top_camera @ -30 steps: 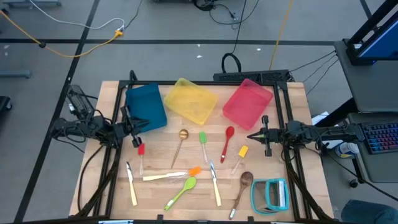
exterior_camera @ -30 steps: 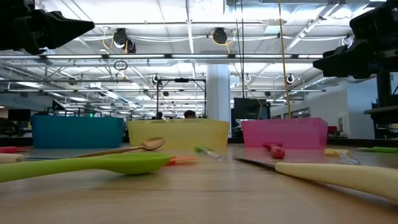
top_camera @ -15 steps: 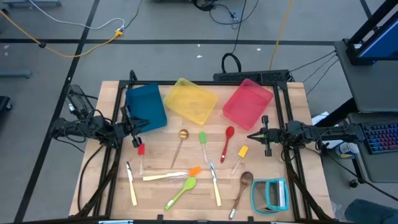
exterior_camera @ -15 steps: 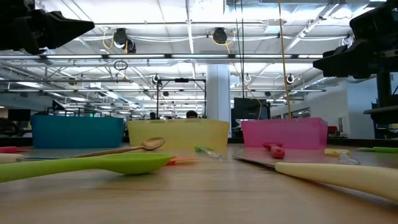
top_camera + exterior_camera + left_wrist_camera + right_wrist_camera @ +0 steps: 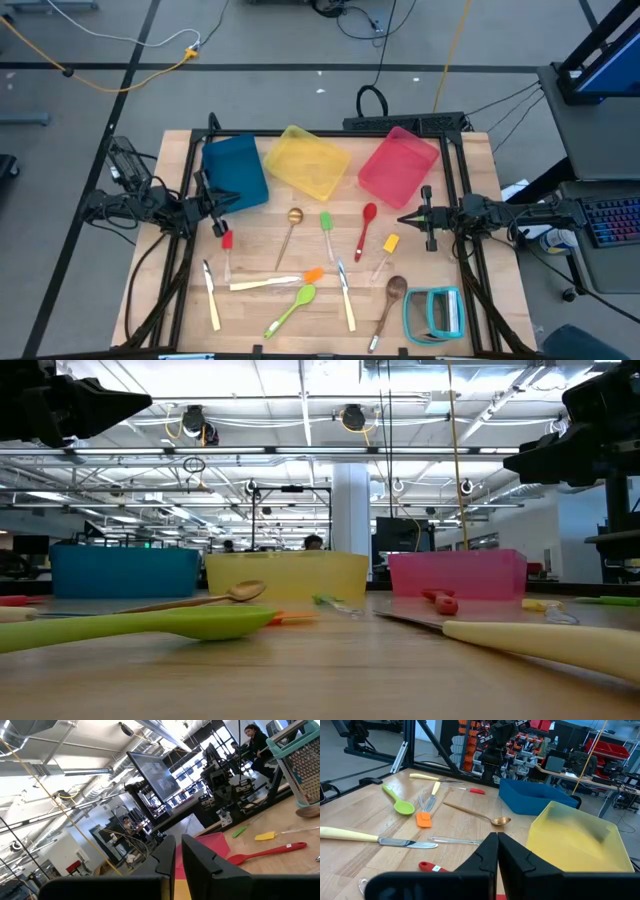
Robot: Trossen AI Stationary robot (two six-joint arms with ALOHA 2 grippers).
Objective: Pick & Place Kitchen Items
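From above, nothing looks sorted yet: the brass spoon (image 5: 294, 216), red spoon (image 5: 368, 214), lime-green spoon (image 5: 303, 296) and the other kitchen items all lie loose on the counter (image 5: 260, 255), while the blue bin (image 5: 235, 172), yellow bin (image 5: 309, 160) and pink bin (image 5: 398, 164) look empty. At counter height the lime-green spoon and a cream-handled knife (image 5: 540, 637) lie flat in front of the three bins. The wrist views show the left gripper (image 5: 175, 851) and right gripper (image 5: 496, 851) with jaws pressed together on nothing, each poised at its own counter edge, so the whole job appears ahead.
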